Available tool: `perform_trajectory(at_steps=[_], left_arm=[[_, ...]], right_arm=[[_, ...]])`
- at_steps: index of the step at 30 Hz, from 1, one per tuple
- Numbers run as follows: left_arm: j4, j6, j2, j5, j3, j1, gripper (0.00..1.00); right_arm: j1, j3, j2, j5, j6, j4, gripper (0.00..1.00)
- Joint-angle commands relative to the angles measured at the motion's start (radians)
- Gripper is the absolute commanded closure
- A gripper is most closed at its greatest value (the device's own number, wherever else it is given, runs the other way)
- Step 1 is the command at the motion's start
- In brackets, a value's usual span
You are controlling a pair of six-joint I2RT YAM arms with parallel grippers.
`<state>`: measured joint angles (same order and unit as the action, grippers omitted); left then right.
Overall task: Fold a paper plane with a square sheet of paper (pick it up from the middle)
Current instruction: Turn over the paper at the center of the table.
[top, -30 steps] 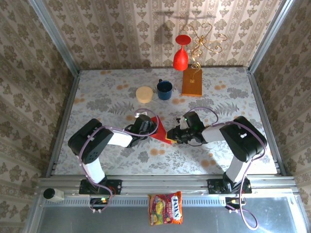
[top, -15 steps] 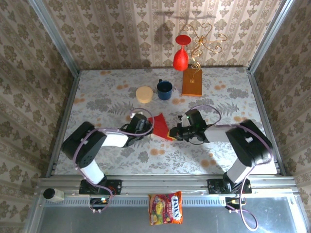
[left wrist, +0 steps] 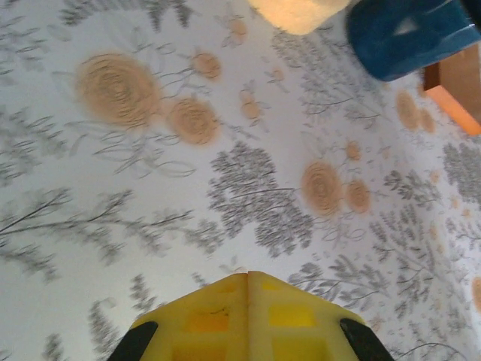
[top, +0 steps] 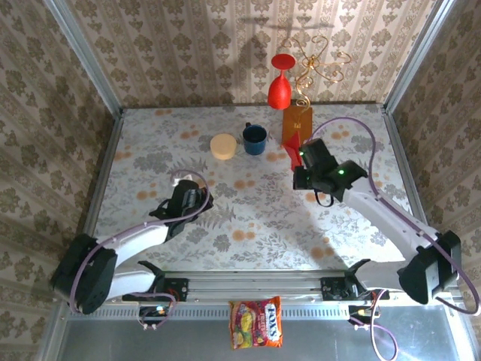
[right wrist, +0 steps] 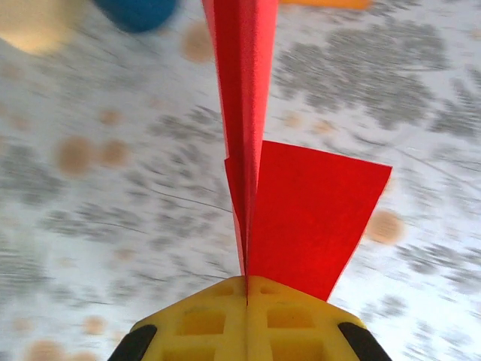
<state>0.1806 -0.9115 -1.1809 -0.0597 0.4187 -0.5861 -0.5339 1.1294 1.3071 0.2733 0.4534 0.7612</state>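
The right claw (right wrist: pixel 246 284) is clenched on the paper plane (right wrist: pixel 301 203), its ribbed yellow plastic fingers pressed flat against the centre crease. The thin, bright red paper runs straight ahead of the claw as a narrow folded blade, and one flat, sharp-cornered wing flares out to the claw's right.

The left claw (left wrist: pixel 248 280) has its yellow fingers closed together with nothing between them, low over the grey-and-orange floral desk (left wrist: pixel 113 188). Far ahead of it are a pale cream round piece (left wrist: pixel 297 9), a glossy blue mug (left wrist: pixel 406 34) and, further right, an orange-brown block (left wrist: pixel 455 94).
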Motion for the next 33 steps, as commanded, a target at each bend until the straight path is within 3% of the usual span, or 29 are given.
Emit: perform_trajectory(at_steps=[1,3,6,12,18,22,24,27,33], left_arm=[[-0.059,0.021,0.072,-0.001,-0.036,0.025,0.98],[-0.077,0.023,0.117,0.004,-0.054,0.040,0.98],[-0.109,0.027,0.173,0.012,-0.074,0.059,0.98],[-0.154,0.021,0.266,0.028,-0.093,0.084,0.98],[-0.185,0.030,0.288,0.049,-0.079,0.092,0.98],[-0.204,0.035,0.298,0.061,-0.072,0.104,0.98],[-0.211,0.035,0.305,0.068,-0.069,0.116,0.98],[-0.236,0.053,0.308,0.084,-0.052,0.123,0.98],[-0.249,0.096,0.288,0.153,0.006,0.120,0.98]], right_arm=[[-0.076,0.050,0.078,0.437,-0.040,0.279,1.00],[-0.120,0.072,0.162,0.522,-0.015,0.340,1.00],[-0.177,0.075,0.238,0.552,0.033,0.388,1.00],[-0.328,0.041,0.408,0.499,0.124,0.388,1.00],[-0.511,0.143,0.627,0.427,0.189,0.397,1.00],[-0.583,0.244,0.699,0.296,0.155,0.328,0.59],[-0.582,0.273,0.681,0.217,0.128,0.282,0.52],[-0.539,0.284,0.590,0.130,0.080,0.221,0.50],[-0.333,0.185,0.338,-0.114,0.019,0.055,0.51]])
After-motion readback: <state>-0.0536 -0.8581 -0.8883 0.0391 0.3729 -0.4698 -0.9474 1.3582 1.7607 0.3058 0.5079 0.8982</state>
